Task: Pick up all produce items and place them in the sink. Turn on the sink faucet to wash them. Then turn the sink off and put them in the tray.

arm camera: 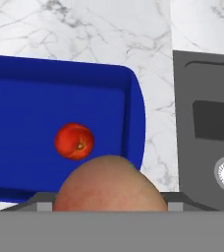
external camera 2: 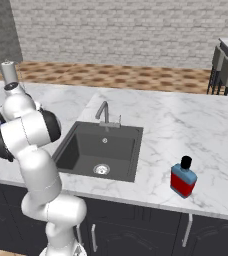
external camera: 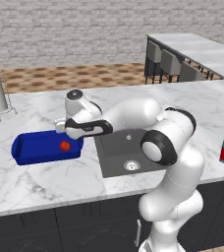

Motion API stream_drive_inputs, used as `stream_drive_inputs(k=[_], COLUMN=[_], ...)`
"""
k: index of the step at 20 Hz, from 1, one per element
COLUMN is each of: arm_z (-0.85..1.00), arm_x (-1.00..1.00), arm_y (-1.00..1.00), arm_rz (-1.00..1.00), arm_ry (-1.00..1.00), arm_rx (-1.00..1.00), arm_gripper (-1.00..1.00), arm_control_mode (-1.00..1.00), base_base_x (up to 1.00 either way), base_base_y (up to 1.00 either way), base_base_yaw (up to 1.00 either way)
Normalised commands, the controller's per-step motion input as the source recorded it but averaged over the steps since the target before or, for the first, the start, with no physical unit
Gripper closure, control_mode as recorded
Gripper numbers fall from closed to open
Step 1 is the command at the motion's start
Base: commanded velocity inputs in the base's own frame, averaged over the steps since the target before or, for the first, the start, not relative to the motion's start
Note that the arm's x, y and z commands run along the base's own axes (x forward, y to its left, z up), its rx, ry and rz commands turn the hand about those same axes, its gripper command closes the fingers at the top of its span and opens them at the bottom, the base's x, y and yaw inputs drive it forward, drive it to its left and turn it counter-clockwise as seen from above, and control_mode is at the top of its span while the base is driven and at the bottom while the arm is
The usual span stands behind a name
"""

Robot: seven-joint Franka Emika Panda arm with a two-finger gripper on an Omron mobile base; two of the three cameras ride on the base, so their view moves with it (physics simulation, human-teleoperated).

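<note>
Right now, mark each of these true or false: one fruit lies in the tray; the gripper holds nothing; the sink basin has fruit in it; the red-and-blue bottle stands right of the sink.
1. One fruit lies in the tray. True: a red fruit rests on the floor of the blue tray.
2. The gripper holds nothing. False: the gripper holds a second fruit between its fingers, above the tray's edge.
3. The sink basin has fruit in it. False: the sink holds no fruit.
4. The red-and-blue bottle stands right of the sink. True: the bottle stands there on the counter.
</note>
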Motion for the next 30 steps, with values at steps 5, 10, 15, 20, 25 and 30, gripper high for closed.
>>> stream_drive_inputs(k=[5, 10, 15, 20, 25, 30], arm_z=[-0.29, -0.51, -0.26, -0.11, -0.18, -0.14], arm_x=[0.42, 0.18, 0.38, 0.44, 0.36, 0.07], arm_y=[0.10, 0.27, 0.19, 0.06, 0.02, 0.01], arm_rz=[0.00, 0.00, 0.00, 0.00, 0.00, 0.00], arm_ry=[0.02, 0.09, 0.07, 0.03, 0.01, 0.00], arm_rx=[0.00, 0.00, 0.00, 0.00, 0.00, 0.00], arm_gripper=[1.00, 1.00, 1.00, 1.00, 1.00, 1.00], arm_control_mode=[-1.00, -1.00, -1.00, -1.00, -1.00, -1.00], base_base_x=[0.00, 0.00, 0.00, 0.00, 0.00, 0.00], base_base_y=[0.00, 0.00, 0.00, 0.00, 0.00, 0.00], base_base_yaw=[0.00, 0.00, 0.00, 0.00, 0.00, 0.00])
